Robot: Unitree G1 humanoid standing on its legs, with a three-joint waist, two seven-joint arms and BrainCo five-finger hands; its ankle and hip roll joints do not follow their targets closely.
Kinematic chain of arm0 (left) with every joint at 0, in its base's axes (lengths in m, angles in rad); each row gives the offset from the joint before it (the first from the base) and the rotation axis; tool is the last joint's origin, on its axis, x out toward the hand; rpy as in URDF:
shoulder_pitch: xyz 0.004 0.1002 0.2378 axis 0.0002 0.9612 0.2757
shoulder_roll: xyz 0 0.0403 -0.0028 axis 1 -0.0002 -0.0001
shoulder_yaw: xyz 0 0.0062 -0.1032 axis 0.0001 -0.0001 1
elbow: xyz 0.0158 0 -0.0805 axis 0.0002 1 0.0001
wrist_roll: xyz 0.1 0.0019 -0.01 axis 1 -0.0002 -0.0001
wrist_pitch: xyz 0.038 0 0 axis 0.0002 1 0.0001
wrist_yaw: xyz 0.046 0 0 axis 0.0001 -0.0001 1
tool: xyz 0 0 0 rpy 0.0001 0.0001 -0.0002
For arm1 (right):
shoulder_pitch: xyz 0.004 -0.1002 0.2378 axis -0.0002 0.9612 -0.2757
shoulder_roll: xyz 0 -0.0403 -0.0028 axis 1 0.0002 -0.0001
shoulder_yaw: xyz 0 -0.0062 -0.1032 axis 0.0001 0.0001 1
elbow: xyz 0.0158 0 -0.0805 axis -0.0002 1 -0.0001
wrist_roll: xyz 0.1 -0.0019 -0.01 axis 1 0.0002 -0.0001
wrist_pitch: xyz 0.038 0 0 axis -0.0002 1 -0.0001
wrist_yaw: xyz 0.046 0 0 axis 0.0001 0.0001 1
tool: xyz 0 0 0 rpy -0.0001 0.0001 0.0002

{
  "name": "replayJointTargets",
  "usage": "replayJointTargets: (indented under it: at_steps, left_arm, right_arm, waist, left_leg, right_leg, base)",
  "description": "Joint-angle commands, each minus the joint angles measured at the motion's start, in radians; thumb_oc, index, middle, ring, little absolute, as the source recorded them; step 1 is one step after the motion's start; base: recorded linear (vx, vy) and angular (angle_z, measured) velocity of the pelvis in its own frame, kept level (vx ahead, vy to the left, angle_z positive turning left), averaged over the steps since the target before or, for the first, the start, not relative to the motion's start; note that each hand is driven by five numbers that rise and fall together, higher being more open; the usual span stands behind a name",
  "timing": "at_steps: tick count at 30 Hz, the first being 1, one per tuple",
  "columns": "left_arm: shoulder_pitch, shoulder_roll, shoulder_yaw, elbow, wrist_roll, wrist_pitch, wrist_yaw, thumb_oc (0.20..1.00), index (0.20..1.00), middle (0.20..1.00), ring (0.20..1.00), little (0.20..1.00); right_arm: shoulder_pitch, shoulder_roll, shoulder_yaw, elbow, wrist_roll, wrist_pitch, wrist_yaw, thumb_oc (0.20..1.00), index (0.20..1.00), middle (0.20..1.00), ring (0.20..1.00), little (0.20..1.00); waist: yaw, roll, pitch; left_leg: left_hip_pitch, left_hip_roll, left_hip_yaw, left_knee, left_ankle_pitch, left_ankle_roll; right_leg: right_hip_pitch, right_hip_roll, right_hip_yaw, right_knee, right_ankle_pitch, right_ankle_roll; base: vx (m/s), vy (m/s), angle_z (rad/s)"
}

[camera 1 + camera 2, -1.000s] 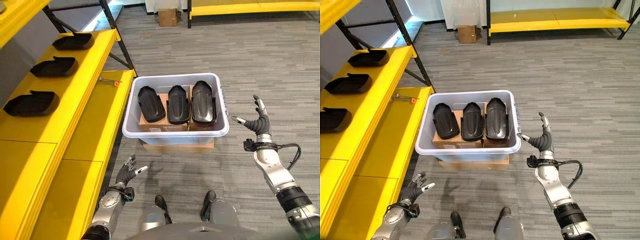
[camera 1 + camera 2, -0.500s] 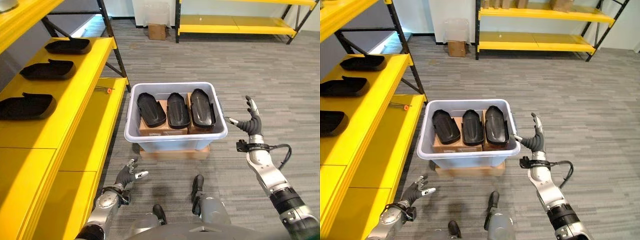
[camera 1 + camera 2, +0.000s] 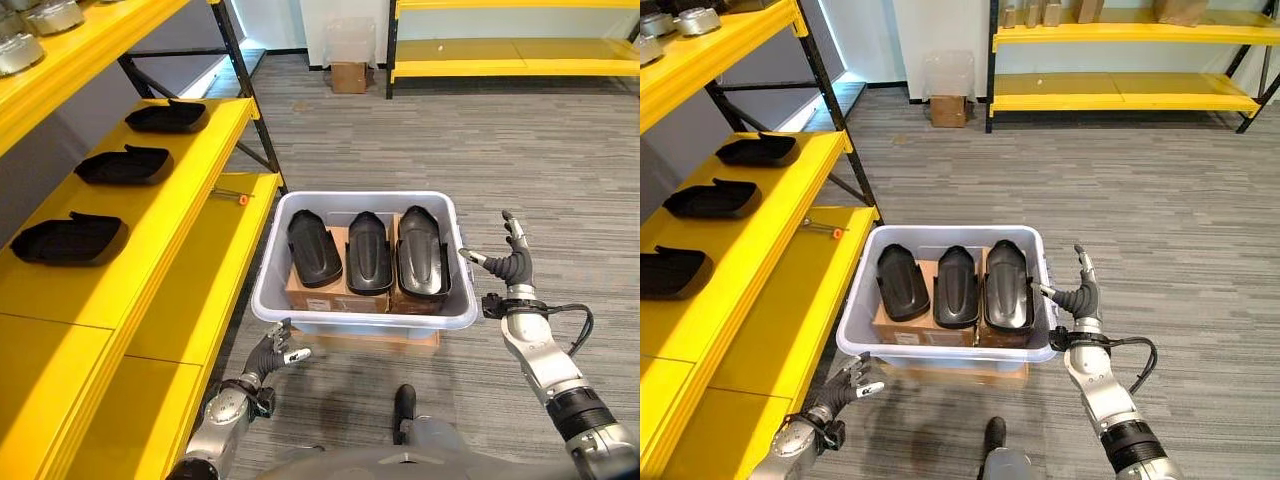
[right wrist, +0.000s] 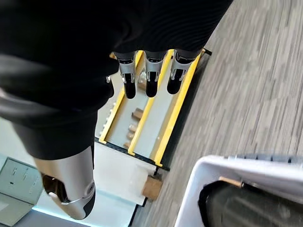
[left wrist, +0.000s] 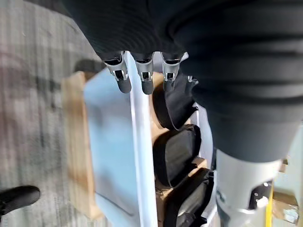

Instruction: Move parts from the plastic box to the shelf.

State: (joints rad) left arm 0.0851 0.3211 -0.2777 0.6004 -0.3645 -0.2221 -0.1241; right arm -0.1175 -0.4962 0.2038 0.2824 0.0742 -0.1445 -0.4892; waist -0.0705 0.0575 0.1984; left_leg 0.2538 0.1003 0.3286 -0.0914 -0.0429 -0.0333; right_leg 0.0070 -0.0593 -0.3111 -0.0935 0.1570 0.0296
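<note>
My right hand point(image 3: 513, 262) spread beside box point(image 3: 300, 315) rim; left hand point(image 3: 270, 352) relaxed, low. Reach over rim, grip nearest part point(image 3: 422, 250) mid-body, lift clear.

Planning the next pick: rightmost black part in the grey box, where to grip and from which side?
Probably across its raised back, coming from above and the robot's right. The rightmost black part lies lengthwise, hump up, on a cardboard box inside the plastic box, with the middle part tight beside it, so top and outer edge look most reachable. The right hand, open, hovers by that wall; the left hand, open, hangs low.
</note>
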Motion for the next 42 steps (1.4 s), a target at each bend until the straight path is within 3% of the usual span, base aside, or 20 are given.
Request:
replayJointTargets:
  at_steps: [1, 3, 6, 9, 11, 12, 15, 18, 20, 21, 24, 25, 26, 29, 32, 35, 39, 42]
  left_arm:
    - [-0.016, 0.053, -0.028, -0.094, -0.009, -0.061, -0.012, 1.000, 1.000, 1.000, 1.000, 1.000]
    - [-0.045, 0.064, -0.040, -0.105, 0.029, -0.065, 0.003, 1.000, 1.000, 1.000, 1.000, 1.000]
    - [-0.094, 0.052, -0.047, -0.099, -0.076, -0.030, -0.015, 1.000, 1.000, 1.000, 1.000, 1.000]
    - [-0.113, 0.011, -0.015, -0.106, -0.206, 0.006, -0.049, 1.000, 1.000, 1.000, 1.000, 1.000]
    - [-0.120, 0.003, 0.003, -0.119, -0.218, 0.009, -0.022, 1.000, 1.000, 1.000, 1.000, 1.000]
    - [-0.121, 0.002, 0.005, -0.120, -0.216, 0.008, -0.013, 1.000, 1.000, 1.000, 1.000, 1.000]
    - [-0.125, -0.017, 0.031, -0.100, -0.213, -0.007, 0.017, 1.000, 1.000, 1.000, 1.000, 1.000]
    - [-0.111, -0.020, 0.033, -0.095, -0.229, -0.007, 0.023, 1.000, 1.000, 1.000, 1.000, 1.000]
    - [-0.102, -0.027, 0.036, -0.080, -0.235, 0.002, 0.006, 1.000, 1.000, 1.000, 1.000, 1.000]
    - [-0.101, -0.032, 0.033, -0.073, -0.239, 0.001, 0.005, 1.000, 1.000, 1.000, 1.000, 1.000]
    - [-0.109, -0.043, 0.027, -0.053, -0.243, 0.013, 0.026, 1.000, 1.000, 1.000, 1.000, 1.000]
    - [-0.113, -0.041, 0.024, -0.051, -0.231, 0.020, 0.028, 1.000, 1.000, 1.000, 1.000, 1.000]
    - [-0.112, -0.038, 0.020, -0.051, -0.213, 0.024, 0.015, 1.000, 1.000, 1.000, 1.000, 1.000]
    - [-0.097, -0.020, 0.018, -0.045, -0.217, 0.017, 0.021, 1.000, 1.000, 1.000, 1.000, 1.000]
    - [-0.082, 0.006, 0.023, -0.056, -0.212, 0.006, 0.000, 1.000, 1.000, 1.000, 1.000, 1.000]
    - [-0.078, 0.024, 0.022, -0.072, -0.205, -0.005, -0.010, 1.000, 1.000, 1.000, 1.000, 1.000]
    - [-0.091, 0.058, 0.011, -0.115, -0.198, -0.035, -0.013, 1.000, 1.000, 1.000, 1.000, 1.000]
    - [-0.120, 0.100, 0.008, -0.192, -0.194, -0.089, 0.045, 1.000, 1.000, 1.000, 1.000, 1.000]
  right_arm:
    - [-0.056, 0.002, -0.006, -0.024, -0.030, -0.048, -0.038, 1.000, 1.000, 1.000, 1.000, 1.000]
    - [-0.053, -0.006, -0.005, -0.048, -0.027, -0.056, -0.036, 1.000, 1.000, 1.000, 1.000, 1.000]
    - [-0.028, -0.029, -0.029, -0.079, 0.001, -0.071, -0.008, 1.000, 1.000, 1.000, 1.000, 1.000]
    - [0.028, -0.034, -0.056, -0.109, -0.025, -0.108, 0.028, 1.000, 1.000, 1.000, 1.000, 1.000]
    - [0.047, -0.034, -0.061, -0.118, -0.044, -0.131, 0.024, 1.000, 1.000, 1.000, 1.000, 1.000]
    - [0.048, -0.034, -0.062, -0.117, -0.043, -0.133, 0.023, 1.000, 1.000, 1.000, 1.000, 1.000]
    - [0.031, -0.044, -0.056, -0.115, -0.037, -0.132, 0.019, 1.000, 1.000, 1.000, 1.000, 1.000]
    - [0.013, -0.053, -0.042, -0.116, -0.030, -0.117, 0.017, 1.000, 1.000, 1.000, 1.000, 1.000]
    - [-0.003, -0.068, -0.037, -0.114, -0.020, -0.093, 0.019, 1.000, 1.000, 1.000, 1.000, 1.000]
    - [-0.005, -0.075, -0.041, -0.112, -0.018, -0.091, 0.025, 1.000, 1.000, 1.000, 1.000, 1.000]
    - [0.001, -0.083, -0.059, -0.099, 0.013, -0.076, 0.052, 1.000, 1.000, 1.000, 1.000, 1.000]
    - [0.011, -0.078, -0.072, -0.093, -0.043, -0.074, 0.015, 1.000, 1.000, 1.000, 1.000, 1.000]
    - [0.015, -0.074, -0.075, -0.082, -0.100, -0.092, -0.002, 1.000, 1.000, 1.000, 1.000, 1.000]
    - [0.005, -0.064, -0.068, -0.086, -0.122, -0.082, 0.000, 1.000, 1.000, 1.000, 1.000, 1.000]
    - [-0.015, -0.055, -0.053, -0.095, -0.141, -0.101, -0.020, 1.000, 1.000, 1.000, 1.000, 1.000]
    - [-0.037, -0.063, -0.049, -0.106, -0.161, -0.111, -0.027, 1.000, 1.000, 1.000, 1.000, 1.000]
    - [-0.096, -0.083, -0.035, -0.122, -0.169, -0.135, -0.042, 1.000, 1.000, 1.000, 1.000, 1.000]
    - [-0.183, -0.103, -0.025, -0.135, -0.157, -0.132, -0.037, 1.000, 1.000, 1.000, 1.000, 1.000]
  waist:
    - [-0.001, -0.052, 0.015]
    - [-0.014, -0.048, 0.018]
    - [-0.045, -0.039, 0.030]
    - [-0.075, -0.031, 0.039]
    - [-0.080, -0.028, 0.047]
    - [-0.080, -0.028, 0.048]
    - [-0.089, -0.019, 0.053]
    - [-0.087, -0.018, 0.049]
    - [-0.084, -0.029, 0.053]
    - [-0.087, -0.028, 0.055]
    - [-0.097, -0.015, 0.070]
    - [-0.096, -0.011, 0.083]
    - [-0.090, -0.013, 0.095]
    - [-0.079, -0.024, 0.119]
    - [-0.055, -0.039, 0.138]
    - [-0.039, -0.045, 0.154]
    - [-0.011, -0.048, 0.182]
    - [0.017, -0.047, 0.209]
  left_leg:
    - [-0.052, -0.061, 0.025, 0.068, -0.093, 0.045]
    - [-0.070, -0.059, 0.035, 0.112, -0.113, 0.047]
    - [-0.096, -0.063, 0.052, 0.183, -0.152, 0.047]
    - [-0.125, -0.037, 0.083, 0.328, -0.120, 0.019]
    - [-0.172, -0.008, 0.076, 0.430, -0.057, -0.010]
    - [-0.180, -0.003, 0.073, 0.441, -0.051, -0.014]
    - [-0.182, 0.061, 0.081, 0.323, 0.000, -0.028]
    - [-0.173, 0.147, 0.051, 0.207, 0.128, -0.076]
    - [-0.208, 0.252, 0.033, 0.183, 0.251, -0.111]
    - [-0.210, 0.264, 0.033, 0.181, 0.253, -0.112]
    - [-0.177, 0.243, 0.043, 0.162, 0.190, -0.112]
    - [-0.180, 0.227, 0.042, 0.175, 0.162, -0.109]
    - [-0.180, 0.198, 0.041, 0.181, 0.110, -0.092]
    - [-0.164, 0.144, 0.048, 0.157, 0.021, -0.056]
    - [-0.175, 0.127, 0.043, 0.161, -0.008, -0.033]
    - [-0.194, 0.122, 0.038, 0.173, -0.018, -0.026]
    - [-0.240, 0.117, 0.027, 0.196, -0.024, -0.021]
    - [-0.281, 0.112, 0.005, 0.219, -0.023, -0.023]
  right_leg:
    - [-0.032, -0.067, 0.031, 0.103, -0.111, 0.075]
    - [-0.059, -0.063, 0.029, 0.153, -0.139, 0.060]
    - [-0.094, -0.056, 0.024, 0.212, -0.175, 0.036]
    - [-0.083, -0.038, 0.028, 0.213, -0.205, 0.000]
    - [-0.074, -0.022, 0.039, 0.208, -0.218, -0.021]
    - [-0.074, -0.020, 0.040, 0.207, -0.220, -0.024]
    - [-0.086, -0.028, 0.054, 0.241, -0.243, -0.024]
    - [-0.080, -0.052, 0.073, 0.248, -0.251, -0.020]
    - [-0.055, -0.080, 0.087, 0.250, -0.264, -0.027]
    - [-0.058, -0.090, 0.090, 0.269, -0.273, -0.027]
    - [-0.105, -0.119, 0.084, 0.356, -0.294, -0.015]
    - [-0.100, -0.122, 0.084, 0.358, -0.289, -0.010]
    - [-0.099, -0.135, 0.094, 0.354, -0.272, 0.008]
    - [-0.110, -0.170, 0.108, 0.329, -0.216, 0.065]
    - [-0.115, -0.191, 0.105, 0.298, -0.181, 0.100]
    - [-0.118, -0.200, 0.104, 0.277, -0.164, 0.114]
    - [-0.128, -0.209, 0.099, 0.266, -0.160, 0.121]
    - [-0.140, -0.209, 0.097, 0.273, -0.170, 0.115]
  base:
    - [0.08, -0.196, 0.05]
    - [0.06, -0.181, 0.02]
    - [0.04, -0.152, 0.02]
    - [0.08, -0.166, -0.03]
    - [0.06, -0.147, -0.05]
    - [0.04, -0.075, -0.10]
    - [0.05, 0.155, -0.19]
    - [0.12, 0.285, 0.02]
    - [0.17, 0.409, -0.03]
    - [0.11, 0.442, -0.06]
    - [0.06, 0.405, -0.54]
    - [0.10, 0.373, -0.51]
    - [0.10, 0.311, 0.15]
    - [0.08, 0.236, 0.47]
    - [0.03, 0.061, 0.05]
    - [-0.02, 0.014, 0.16]
    - [-0.04, 0.017, 0.03]
    - [-0.04, -0.006, 0.08]
